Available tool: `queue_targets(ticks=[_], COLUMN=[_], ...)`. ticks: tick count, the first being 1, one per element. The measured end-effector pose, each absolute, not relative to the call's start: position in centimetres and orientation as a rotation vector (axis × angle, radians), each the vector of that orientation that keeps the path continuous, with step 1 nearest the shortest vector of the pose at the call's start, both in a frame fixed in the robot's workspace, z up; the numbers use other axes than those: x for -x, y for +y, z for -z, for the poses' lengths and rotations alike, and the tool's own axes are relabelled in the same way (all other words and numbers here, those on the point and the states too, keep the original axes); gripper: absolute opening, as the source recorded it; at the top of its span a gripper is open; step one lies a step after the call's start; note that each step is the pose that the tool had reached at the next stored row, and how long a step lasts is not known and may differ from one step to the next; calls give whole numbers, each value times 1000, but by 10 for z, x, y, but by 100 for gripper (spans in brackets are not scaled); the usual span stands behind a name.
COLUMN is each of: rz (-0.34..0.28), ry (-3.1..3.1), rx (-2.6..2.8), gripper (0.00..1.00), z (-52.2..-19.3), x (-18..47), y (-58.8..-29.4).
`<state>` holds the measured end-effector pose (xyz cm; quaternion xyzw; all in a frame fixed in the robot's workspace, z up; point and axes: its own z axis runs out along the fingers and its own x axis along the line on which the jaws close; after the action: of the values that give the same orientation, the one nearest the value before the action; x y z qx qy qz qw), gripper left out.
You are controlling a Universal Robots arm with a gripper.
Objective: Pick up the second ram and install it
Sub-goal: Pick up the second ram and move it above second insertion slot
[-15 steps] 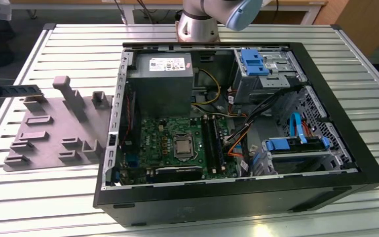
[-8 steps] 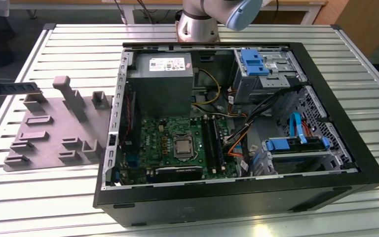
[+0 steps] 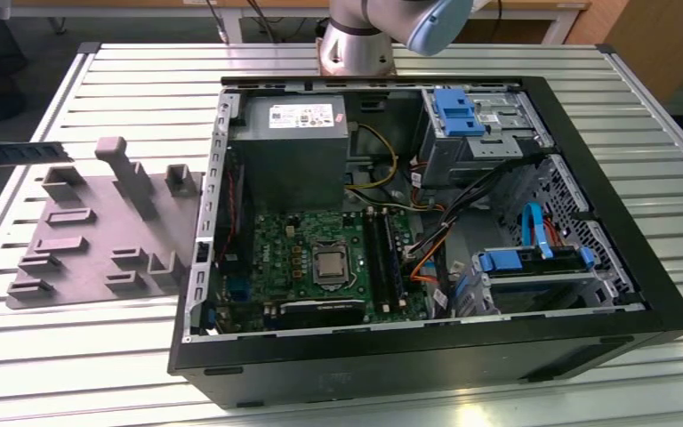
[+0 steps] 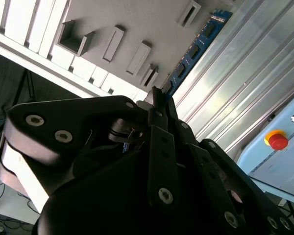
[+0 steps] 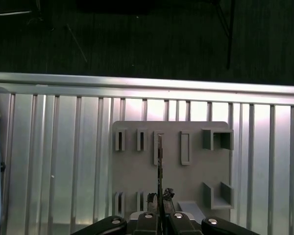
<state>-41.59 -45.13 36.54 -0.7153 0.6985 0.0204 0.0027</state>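
The second ram point(image 4: 196, 46) is a slim blue-green stick with dark chips, and my gripper point(image 4: 157, 100) is shut on one end of it. In the first wrist view the ram point(image 5: 159, 156) shows edge-on as a thin line running out from the gripper point(image 5: 159, 210), above the grey holder plate point(image 5: 196, 171). In the exterior view the ram point(image 3: 31, 153) hangs level at the far left, just off the holder plate point(image 3: 92, 222). The long black memory slots point(image 3: 383, 253) lie inside the open computer case point(image 3: 437, 356), to the exterior view's right of the plate.
The case holds a grey power supply point(image 3: 288, 147), blue drive cages point(image 3: 454, 111) and loose cables point(image 3: 437, 240). Raised grey blocks point(image 3: 128, 173) stand on the holder plate. Everything rests on a slatted metal table point(image 3: 81, 356). A red button point(image 4: 278, 141) sits on a light box nearby.
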Motion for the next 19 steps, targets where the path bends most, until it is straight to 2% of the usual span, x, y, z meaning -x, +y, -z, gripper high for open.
queue_targets(ticks=[19], rz=[-62], ry=[2193], rx=[2242], gripper=[14], z=[-381], x=[416], y=[-448])
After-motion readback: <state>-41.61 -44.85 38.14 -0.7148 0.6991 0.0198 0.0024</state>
